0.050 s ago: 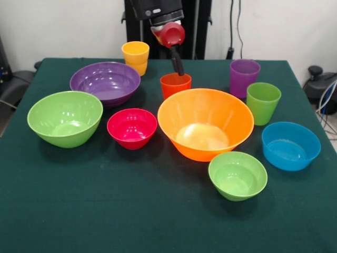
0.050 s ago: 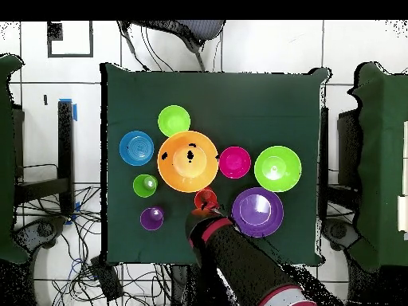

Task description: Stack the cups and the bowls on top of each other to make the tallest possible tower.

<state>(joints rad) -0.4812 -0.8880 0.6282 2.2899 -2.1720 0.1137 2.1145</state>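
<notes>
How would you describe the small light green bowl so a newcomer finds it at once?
Start at the big orange bowl in the middle of the dark green tablecloth. The small light green bowl sits right up against it at the camera side, beside the blue bowl. It is far smaller than the other green bowl, and wide, unlike the green cup.

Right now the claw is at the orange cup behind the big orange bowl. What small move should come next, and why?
Probably a short, straight descent. The claw hangs just over the rim of the orange cup, which stands upright behind the orange bowl, and only the yellow cups are stacked so far. I can't tell whether the claw is open or shut, so check that before going down.
</notes>
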